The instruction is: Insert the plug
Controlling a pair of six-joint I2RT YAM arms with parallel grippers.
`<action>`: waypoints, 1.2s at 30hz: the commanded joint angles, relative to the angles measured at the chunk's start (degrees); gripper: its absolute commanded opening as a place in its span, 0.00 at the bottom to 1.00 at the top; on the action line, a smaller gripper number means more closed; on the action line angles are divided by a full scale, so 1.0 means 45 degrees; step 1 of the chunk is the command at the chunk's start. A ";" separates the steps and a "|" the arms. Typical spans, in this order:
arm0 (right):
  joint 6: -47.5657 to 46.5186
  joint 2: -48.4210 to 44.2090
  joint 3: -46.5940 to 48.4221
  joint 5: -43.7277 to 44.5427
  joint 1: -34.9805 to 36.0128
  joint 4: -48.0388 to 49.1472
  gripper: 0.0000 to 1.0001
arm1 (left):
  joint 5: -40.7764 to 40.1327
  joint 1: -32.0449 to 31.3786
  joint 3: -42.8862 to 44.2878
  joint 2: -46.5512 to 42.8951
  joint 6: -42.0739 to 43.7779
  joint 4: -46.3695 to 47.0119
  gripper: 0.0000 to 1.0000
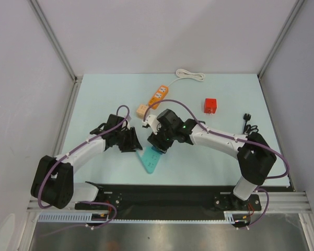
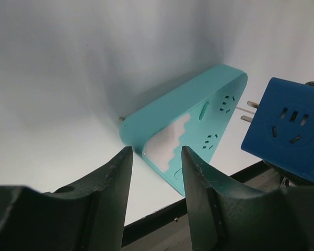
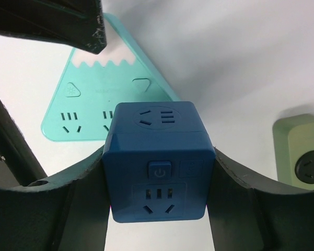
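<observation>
Teal plastic marks the triangular power strip [image 1: 150, 161], seen from above lying flat just beside the left gripper [image 1: 133, 140] and just ahead of the right gripper [image 1: 158, 145]. In the left wrist view, the left fingers [image 2: 112, 193] are parted with nothing between them. The strip lies just beyond them, and a blue cube plug [image 2: 290, 130] is held beside it, prongs [image 2: 246, 111] turned toward it. In the right wrist view, the cube is clamped between the right fingers [image 3: 240, 204], the strip beyond it.

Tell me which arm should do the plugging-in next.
Right. The right gripper clamps the blue cube plug, prongs pointing at the teal socket strip; the left gripper is empty, jaws apart.
</observation>
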 commanded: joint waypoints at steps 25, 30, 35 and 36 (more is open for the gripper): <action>-0.1180 0.0257 -0.1199 0.0050 0.0151 0.1711 0.00 | -0.0201 0.0114 0.0115 0.0471 0.0092 0.0222 0.41; -0.1259 0.0121 -0.1043 0.0265 0.0014 0.1516 0.00 | -0.0337 0.0114 0.0134 0.0569 0.0131 0.0183 0.39; -0.1005 -0.0289 -0.0867 -0.0086 -0.0006 0.1671 0.00 | -0.0416 0.0114 0.0192 0.0647 0.0112 0.0105 0.38; -0.0966 -0.0309 -0.0789 -0.0086 -0.0006 0.1652 0.00 | -0.0396 0.0114 0.0231 0.0667 0.0112 0.0105 0.38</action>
